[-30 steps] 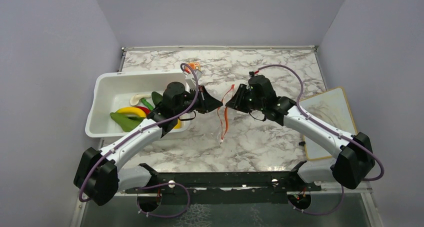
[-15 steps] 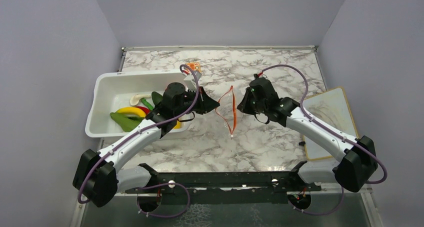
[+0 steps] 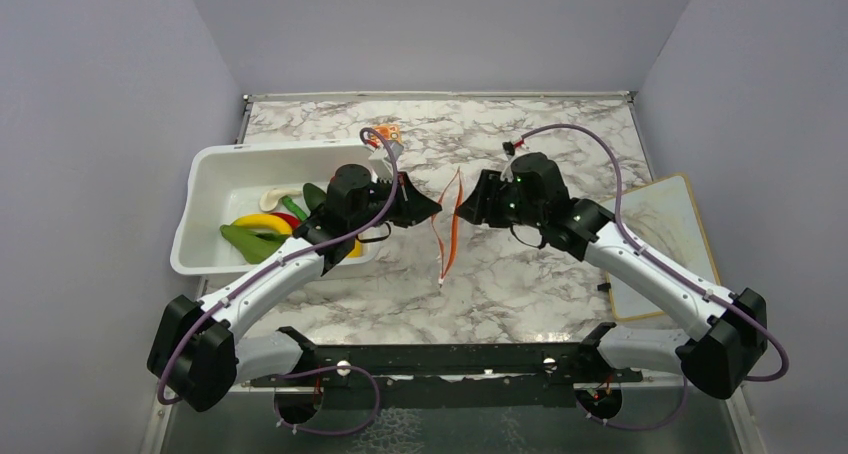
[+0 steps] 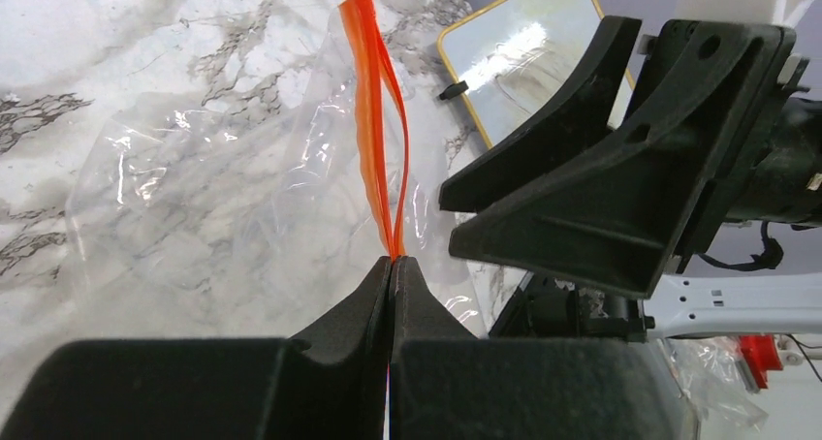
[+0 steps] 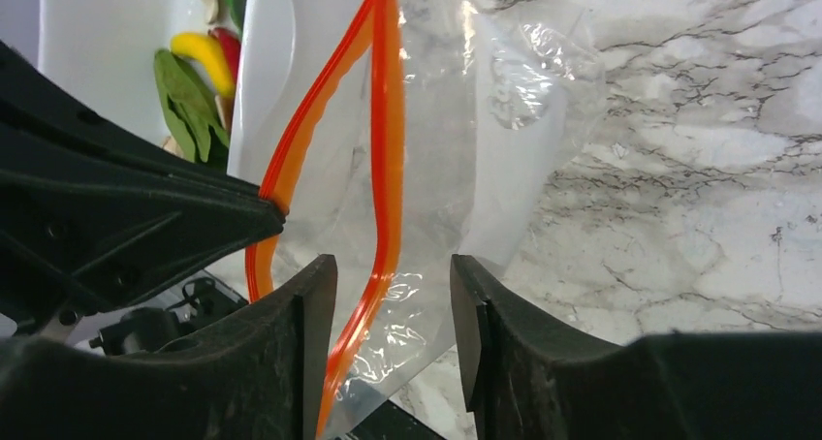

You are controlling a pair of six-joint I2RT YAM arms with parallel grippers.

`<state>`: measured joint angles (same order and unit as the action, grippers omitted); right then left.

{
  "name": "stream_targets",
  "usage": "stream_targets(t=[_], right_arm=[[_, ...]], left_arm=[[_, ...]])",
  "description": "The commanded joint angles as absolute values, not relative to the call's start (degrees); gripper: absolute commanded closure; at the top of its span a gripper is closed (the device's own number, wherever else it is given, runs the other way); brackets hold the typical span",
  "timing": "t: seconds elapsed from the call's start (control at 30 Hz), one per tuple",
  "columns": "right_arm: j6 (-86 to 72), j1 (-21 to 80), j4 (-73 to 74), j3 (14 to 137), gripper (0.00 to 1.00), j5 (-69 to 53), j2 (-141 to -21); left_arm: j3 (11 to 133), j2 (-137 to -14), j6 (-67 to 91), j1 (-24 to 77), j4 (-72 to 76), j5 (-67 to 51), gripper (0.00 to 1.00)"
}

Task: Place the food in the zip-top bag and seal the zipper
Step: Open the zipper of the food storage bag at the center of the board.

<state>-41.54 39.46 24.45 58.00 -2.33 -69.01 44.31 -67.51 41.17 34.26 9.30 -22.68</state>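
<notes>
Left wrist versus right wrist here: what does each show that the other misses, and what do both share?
Only the left wrist: a yellow-framed board on the table, and the left fingers pressed shut on the zipper. Only the right wrist: the white tub holding a yellow banana and a green leafy piece, and the right fingers open on either side of the strip. Both: the clear zip-top bag and its zipper.

The left gripper (image 4: 393, 264) is pinched tight on the zipper (image 4: 371, 81). Opposite it, the right gripper (image 5: 391, 275) has its jaws parted astride that zipper.
</notes>
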Motion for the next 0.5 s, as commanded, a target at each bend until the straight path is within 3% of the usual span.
stream_targets(t=[0.0,0.23,0.47], right_arm=[[-40.82,40.43,25.16,58.56,0.49,-5.97,-69.04],[-43.37,41.28,22.36,55.56,0.38,-5.91,-69.66],[-45.25,41.87,21.18,58.96,0.37,3.77,-75.11]], left_arm=[[44.12,-66.09,44.7,34.45,14.0,-25.39,1.0],[43.18,-64.29,50.52,34.45,18.03,-27.07,1.0],[40.9,-62.68,54.88,34.45,22.22,-26.54,1.0]])
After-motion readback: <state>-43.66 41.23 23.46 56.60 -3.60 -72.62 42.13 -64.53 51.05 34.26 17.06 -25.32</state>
